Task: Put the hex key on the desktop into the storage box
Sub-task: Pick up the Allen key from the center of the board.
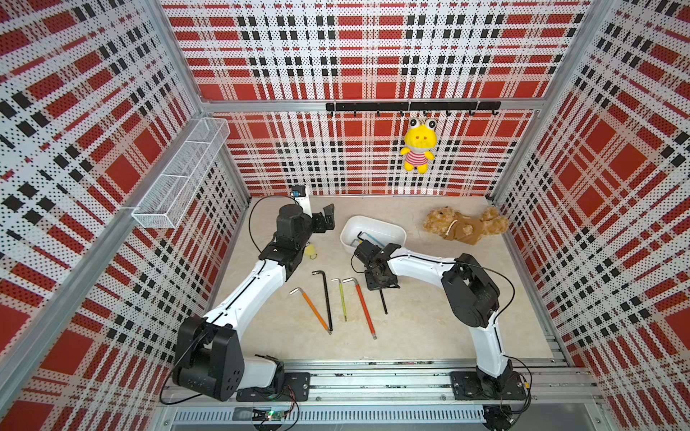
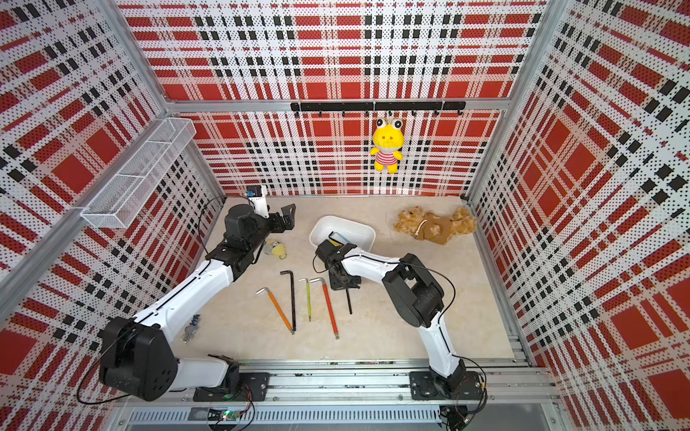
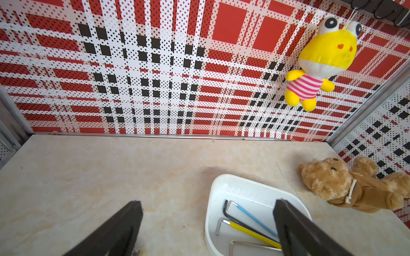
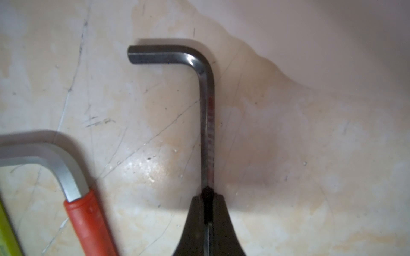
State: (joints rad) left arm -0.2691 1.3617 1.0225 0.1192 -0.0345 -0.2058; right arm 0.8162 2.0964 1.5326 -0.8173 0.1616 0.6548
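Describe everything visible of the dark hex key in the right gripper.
The dark hex key is bare grey-black metal, L-shaped, with a short arm, a glossy rounded bend and red print along its long shank. It seems to lie flat on the desktop. The right gripper is shut on the shank; the red-sleeved key lies beside it, apart.

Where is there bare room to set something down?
Bare: front right, between right arm and side rail; also along the back wall behind the storage box. Crowded: the middle, where the orange key, long black key, green key and red key lie beside the right gripper, shut on a small black key.
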